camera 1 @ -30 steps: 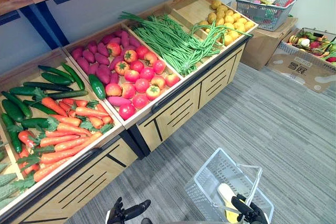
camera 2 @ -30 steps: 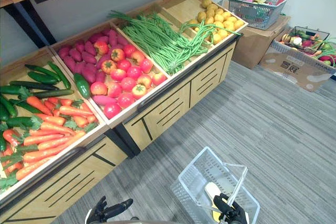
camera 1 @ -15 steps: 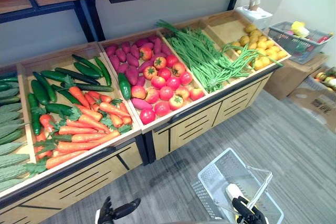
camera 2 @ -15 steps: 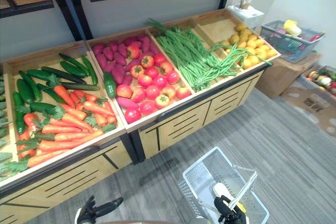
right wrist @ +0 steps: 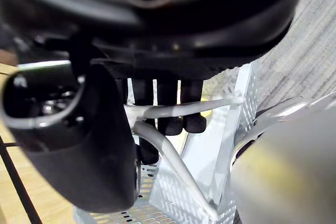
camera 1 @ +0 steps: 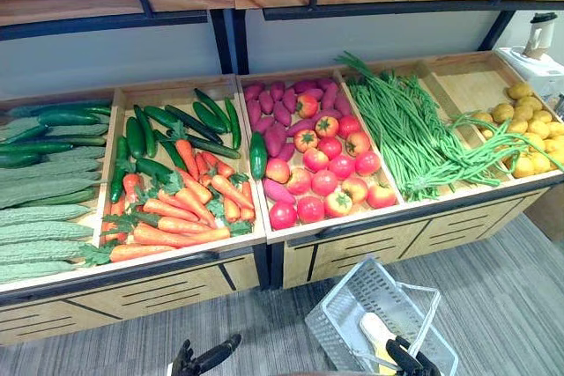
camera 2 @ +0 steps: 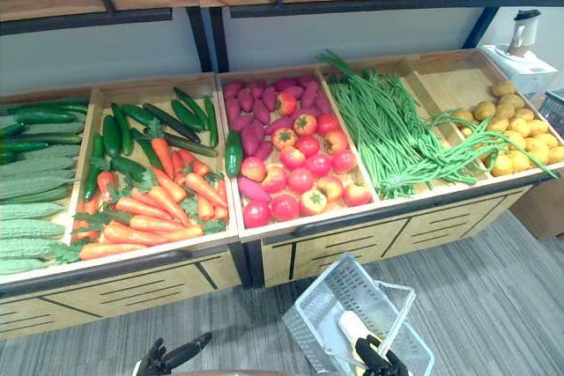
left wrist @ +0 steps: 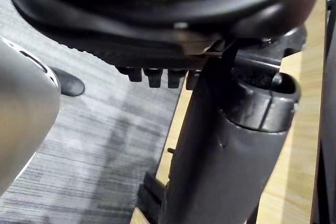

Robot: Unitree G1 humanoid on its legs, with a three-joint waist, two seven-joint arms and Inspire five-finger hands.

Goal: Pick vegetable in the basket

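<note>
The long wooden produce counter (camera 1: 352, 257) stands ahead of your hands and well apart from them. Orange carrots (camera 1: 185, 209) lie beyond your left hand (camera 1: 198, 363), red tomatoes (camera 1: 330, 178) and green long beans (camera 1: 405, 129) beyond the right hand (camera 1: 405, 363). That right hand is clenched round the handle of the light grey-blue plastic basket (camera 1: 352, 310), which hangs just under it with one pale yellow-and-white vegetable (camera 1: 377, 332) inside. The left hand is released, holding nothing. I judge one pick done. Nothing blocks the next one but distance.
</note>
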